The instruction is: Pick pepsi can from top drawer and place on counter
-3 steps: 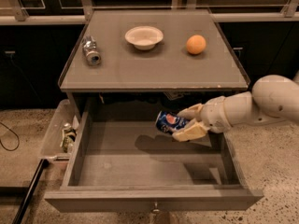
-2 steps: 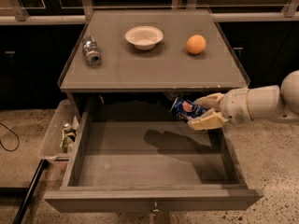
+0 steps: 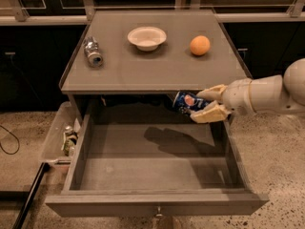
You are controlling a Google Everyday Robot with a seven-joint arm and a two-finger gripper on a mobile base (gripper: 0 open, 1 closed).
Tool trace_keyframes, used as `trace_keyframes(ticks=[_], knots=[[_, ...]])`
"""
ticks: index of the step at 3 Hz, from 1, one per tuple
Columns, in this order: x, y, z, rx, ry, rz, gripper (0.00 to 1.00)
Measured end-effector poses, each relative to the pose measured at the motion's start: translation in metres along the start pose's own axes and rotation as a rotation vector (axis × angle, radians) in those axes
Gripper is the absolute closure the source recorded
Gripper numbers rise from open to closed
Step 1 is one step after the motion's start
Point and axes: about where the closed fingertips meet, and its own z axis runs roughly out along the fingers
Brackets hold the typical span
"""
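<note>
My gripper (image 3: 206, 104) comes in from the right and is shut on the pepsi can (image 3: 185, 102), a dark blue can with a round red-white-blue logo. It holds the can on its side, above the back right of the open top drawer (image 3: 152, 202) and just below the front edge of the counter (image 3: 157, 68). The can's shadow falls on the drawer floor under it.
On the counter lie a silver can (image 3: 93, 52) on its side at the left, a white bowl (image 3: 147, 37) at the back middle and an orange (image 3: 200, 45) at the right. A clear plastic bin (image 3: 62, 140) with small items hangs at the drawer's left.
My gripper has lifted the pepsi can up and to the right, from a little lower above the drawer to just under the counter's front edge.
</note>
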Motion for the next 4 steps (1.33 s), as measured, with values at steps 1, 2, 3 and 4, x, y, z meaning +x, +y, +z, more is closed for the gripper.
trace_keyframes(ticks=[1, 2, 3, 4], knots=[[-0.023, -0.037, -0.012, 0.060, 0.016, -0.061, 1.00], [-0.048, -0.078, -0.025, 0.102, 0.040, -0.102, 1.00], [-0.068, -0.103, -0.034, 0.116, 0.045, -0.126, 1.00], [-0.082, -0.123, -0.022, 0.089, 0.015, -0.132, 1.00]])
